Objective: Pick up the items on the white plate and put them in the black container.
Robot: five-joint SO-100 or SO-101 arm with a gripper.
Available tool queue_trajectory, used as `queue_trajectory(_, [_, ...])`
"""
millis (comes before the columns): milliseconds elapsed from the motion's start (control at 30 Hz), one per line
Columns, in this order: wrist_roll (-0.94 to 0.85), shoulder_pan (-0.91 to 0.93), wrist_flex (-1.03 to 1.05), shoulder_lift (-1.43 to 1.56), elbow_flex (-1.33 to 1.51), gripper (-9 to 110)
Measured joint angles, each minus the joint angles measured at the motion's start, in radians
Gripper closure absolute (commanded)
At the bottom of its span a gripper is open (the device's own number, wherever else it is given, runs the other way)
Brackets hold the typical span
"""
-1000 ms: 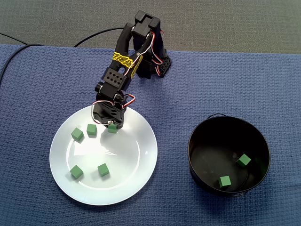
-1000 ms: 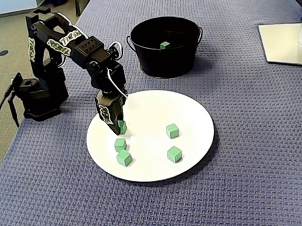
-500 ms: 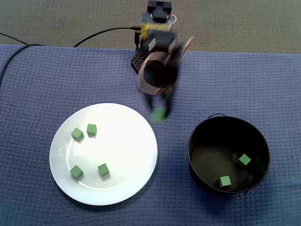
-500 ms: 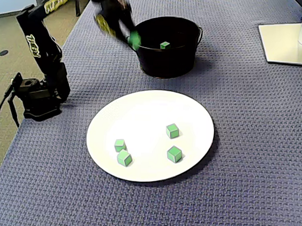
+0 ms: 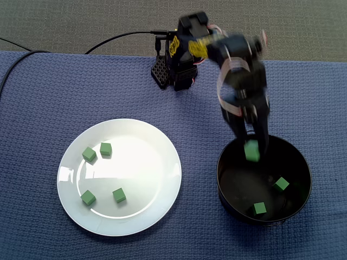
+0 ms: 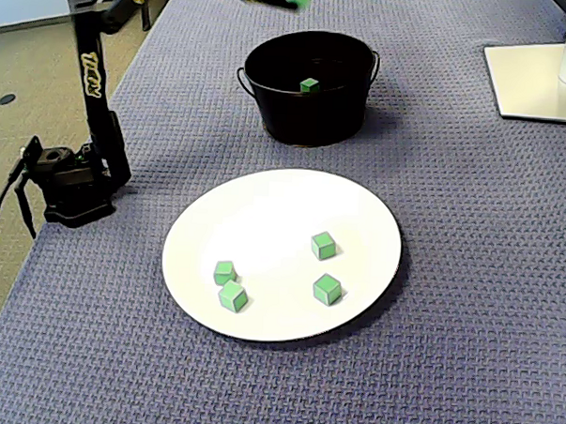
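Carrying a green cube [image 5: 251, 151] over the black container [image 5: 219, 173]
The gripper [image 5: 250, 146], blurred, looks clamped on the cube above the container's mouth, near its rim. Two cubes [image 5: 281, 184] lie inside and four cubes [image 5: 105, 148] wait on the white plate [image 5: 146, 162] beside it. They are probably light and rigid, best pinched across flat faces. The wide mouth leaves room.

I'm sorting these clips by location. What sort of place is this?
Probably an office or lab desk: a blue woven cloth covers the table, grey carpet floor shows beyond it, and a white flat stand base, likely a monitor's, sits at one corner.
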Motion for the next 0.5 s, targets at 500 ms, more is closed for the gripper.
queue_trajectory(500, [0.072, -0.138, 0.043, -0.508, -0.092, 62])
